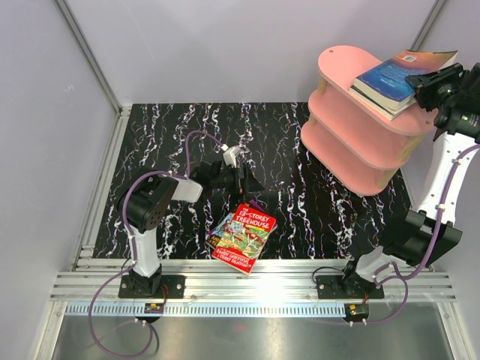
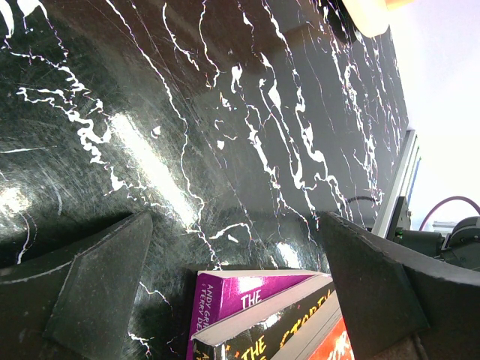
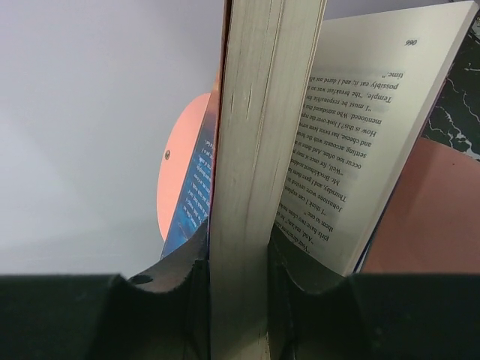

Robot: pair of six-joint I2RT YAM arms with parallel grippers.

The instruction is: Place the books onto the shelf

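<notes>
Gaping open, thick dark-blue paperback (image 1: 390, 79)

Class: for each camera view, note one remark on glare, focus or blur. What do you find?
Top external: glare whitens the metal rail near the red book. Left wrist: a bright streak crosses the table. Right wrist: print on the blue book is legible; the shelf behind is soft.

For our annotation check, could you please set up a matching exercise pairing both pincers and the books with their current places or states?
1 left pincer
2 right pincer
3 book stack
4 blue book

A on top of the shelf
B on the table
C open
D shut on the blue book

Pairs: 1-C; 2-D; 3-B; 4-A
</notes>
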